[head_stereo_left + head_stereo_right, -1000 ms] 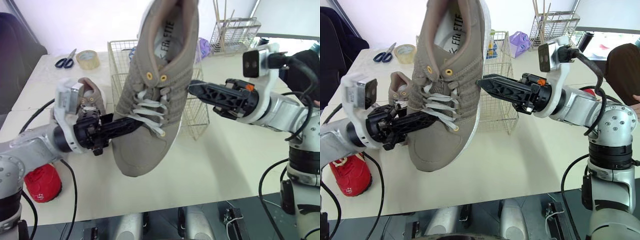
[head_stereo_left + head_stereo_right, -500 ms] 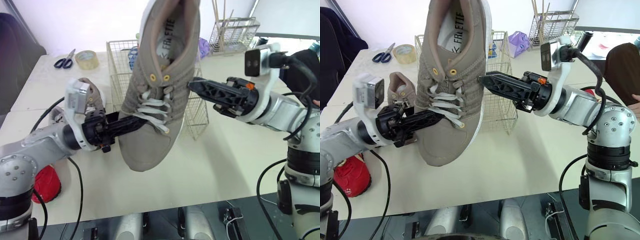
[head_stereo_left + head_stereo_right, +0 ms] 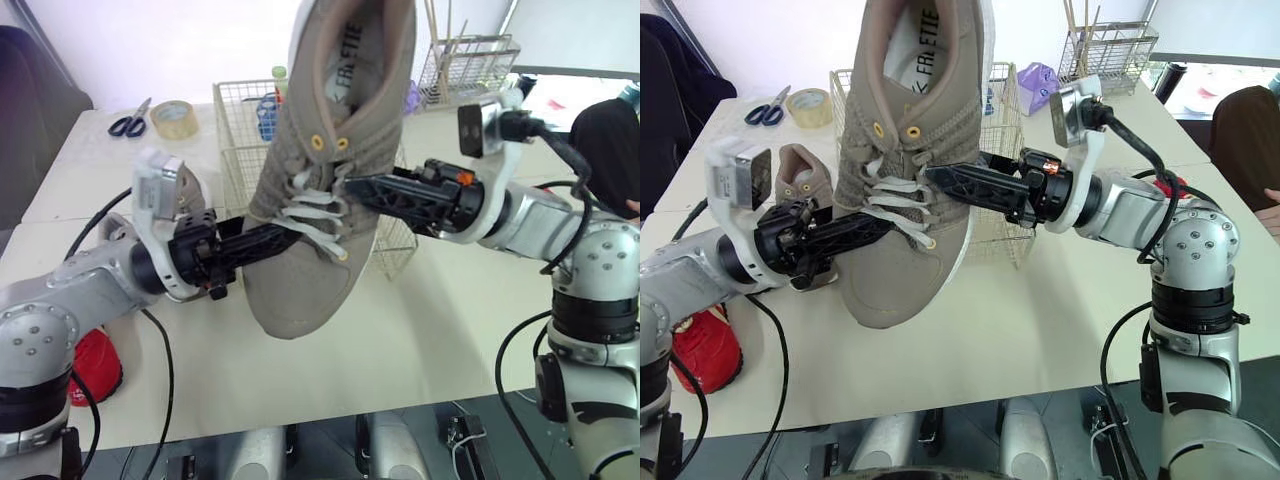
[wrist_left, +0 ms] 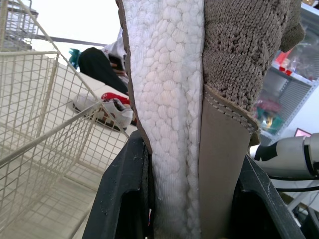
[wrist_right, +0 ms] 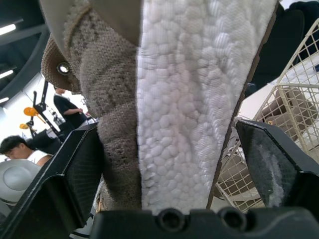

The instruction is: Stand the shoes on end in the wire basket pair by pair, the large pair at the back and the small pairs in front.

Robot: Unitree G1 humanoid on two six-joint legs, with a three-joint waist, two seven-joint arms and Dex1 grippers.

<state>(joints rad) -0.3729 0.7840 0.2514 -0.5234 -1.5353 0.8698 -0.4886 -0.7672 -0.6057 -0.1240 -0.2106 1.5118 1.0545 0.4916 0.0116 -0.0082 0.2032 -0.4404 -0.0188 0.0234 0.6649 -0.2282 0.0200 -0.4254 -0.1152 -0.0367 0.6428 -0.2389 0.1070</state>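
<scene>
Shoe: big taupe knit trainer (image 3: 320, 200) is held aloft, toe down, before the white wire basket (image 3: 232, 130).
Left hand (image 3: 292, 234): clamped on its sole.
Right hand (image 3: 356, 188): spread wide, straddling it.
Progress: early, I'd say; its taupe mate (image 3: 800, 168) and a red shoe (image 3: 92, 362) wait on the tabletop (image 3: 450, 330).

Each arm is built from silver-grey cast segments joined by round caps. The left arm cap (image 3: 32, 336) and the right arm cap (image 3: 1196, 240) each carry a ring of small dark screws. A white bracket with a dark lens block sits above each wrist: left camera (image 3: 160, 186), right camera (image 3: 480, 128). A black cable (image 3: 1136, 150) leaves the right camera; another black cable (image 3: 168, 375) loops below the left arm. The left claw (image 3: 296, 235) and right claw (image 3: 352, 190) are matte black. The right claw's fingers (image 3: 400, 195) show a triangular lattice. An orange tab (image 3: 464, 178) marks the right wrist. The right claw's base bar (image 5: 199, 221) holds two recessed screws.
</scene>
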